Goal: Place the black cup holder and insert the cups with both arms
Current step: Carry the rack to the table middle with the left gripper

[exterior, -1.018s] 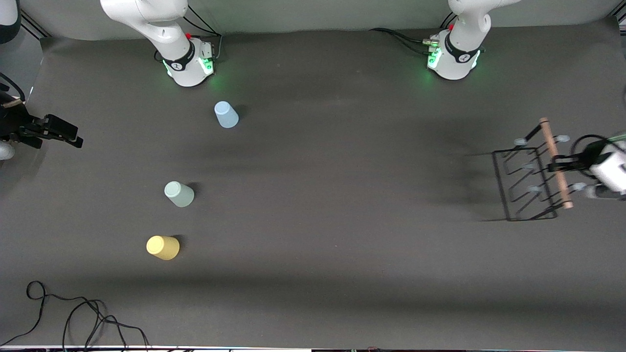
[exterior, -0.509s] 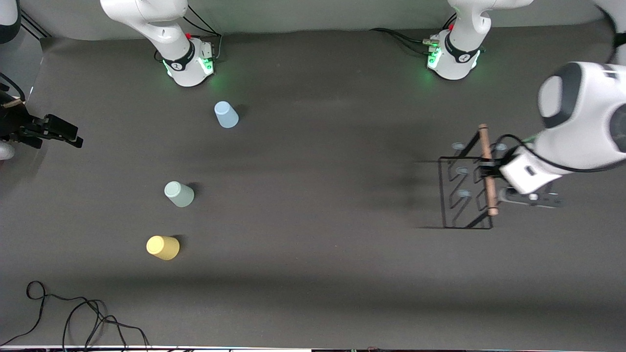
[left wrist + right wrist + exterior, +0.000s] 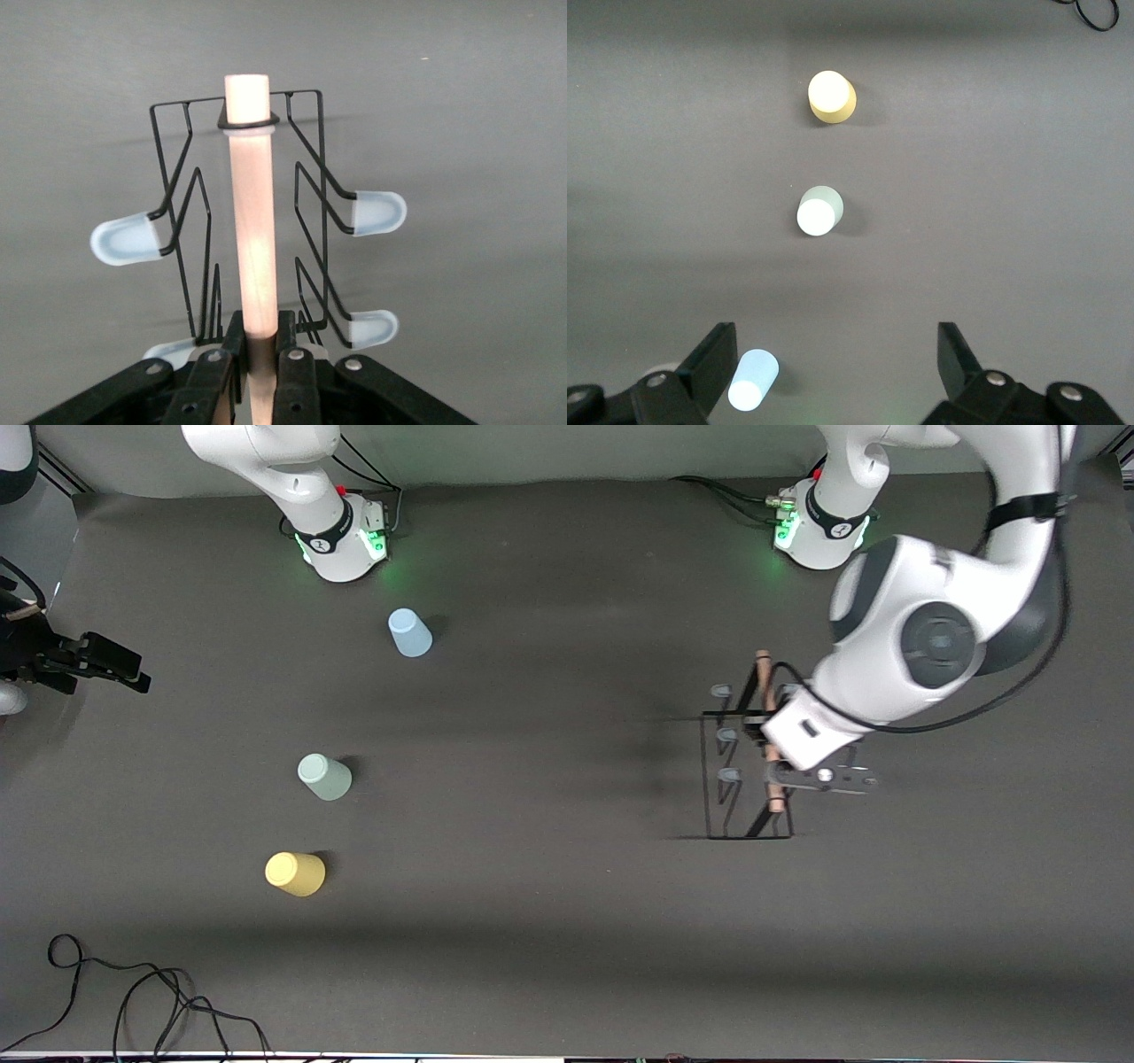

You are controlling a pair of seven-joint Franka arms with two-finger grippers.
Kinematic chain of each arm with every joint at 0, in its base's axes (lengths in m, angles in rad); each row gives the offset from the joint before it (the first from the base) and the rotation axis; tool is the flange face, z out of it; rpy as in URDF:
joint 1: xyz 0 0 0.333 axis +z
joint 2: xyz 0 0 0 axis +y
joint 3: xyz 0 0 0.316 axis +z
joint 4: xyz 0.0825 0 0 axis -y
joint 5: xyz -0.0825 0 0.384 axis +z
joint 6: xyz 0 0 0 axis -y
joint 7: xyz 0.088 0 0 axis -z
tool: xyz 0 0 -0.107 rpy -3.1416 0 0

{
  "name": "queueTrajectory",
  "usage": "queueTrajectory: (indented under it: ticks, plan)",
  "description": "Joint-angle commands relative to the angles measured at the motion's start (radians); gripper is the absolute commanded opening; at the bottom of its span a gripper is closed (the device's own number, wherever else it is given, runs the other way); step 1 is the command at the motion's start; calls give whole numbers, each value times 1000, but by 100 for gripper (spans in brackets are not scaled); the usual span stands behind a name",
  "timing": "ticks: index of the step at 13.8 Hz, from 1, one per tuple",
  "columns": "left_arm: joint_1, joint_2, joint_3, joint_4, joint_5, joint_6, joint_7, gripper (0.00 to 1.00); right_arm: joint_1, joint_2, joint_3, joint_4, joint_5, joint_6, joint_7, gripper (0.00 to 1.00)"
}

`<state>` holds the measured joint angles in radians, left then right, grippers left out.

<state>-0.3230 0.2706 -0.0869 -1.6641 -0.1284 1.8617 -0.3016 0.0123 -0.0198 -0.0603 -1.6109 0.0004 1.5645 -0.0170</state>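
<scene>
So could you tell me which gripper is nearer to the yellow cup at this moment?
Right. The right gripper hangs open toward the right arm's end of the table, where the yellow cup stands. The left gripper holds the black cup holder toward the left arm's end.

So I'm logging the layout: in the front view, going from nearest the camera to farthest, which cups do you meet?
Yellow cup → green cup → blue cup.
</scene>
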Motion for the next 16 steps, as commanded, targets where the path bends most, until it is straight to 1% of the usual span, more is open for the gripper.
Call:
queueTrajectory:
  ticks: [1,3,5,8,10,11,14,16]
  plan:
    - [-95,105,19,139,3,-10,-147,0,9,-3,-7,2,13,-11,20,100]
    - [-149,162,21,197,3,-10,-221,0,9,-2,-7,2,13,-11,20,100]
    - [-194,196,21,237,1,2,-267,0,9,-2,-7,2,13,-11,22,100]
    - [-273,225,21,239,3,77,-369,0,9,-2,-7,0,13,-11,22,100]
    - [-327,254,21,241,41,111,-425,0,9,-3,-9,-4,15,-11,22,100]
    - [-338,266,21,241,47,125,-460,0,9,-5,-9,-6,15,-11,22,100]
    - [-392,294,21,244,47,129,-519,0,9,-3,-9,-9,15,-9,23,100]
    - [-396,302,21,245,49,131,-580,0,9,-5,-7,-11,15,-9,22,100]
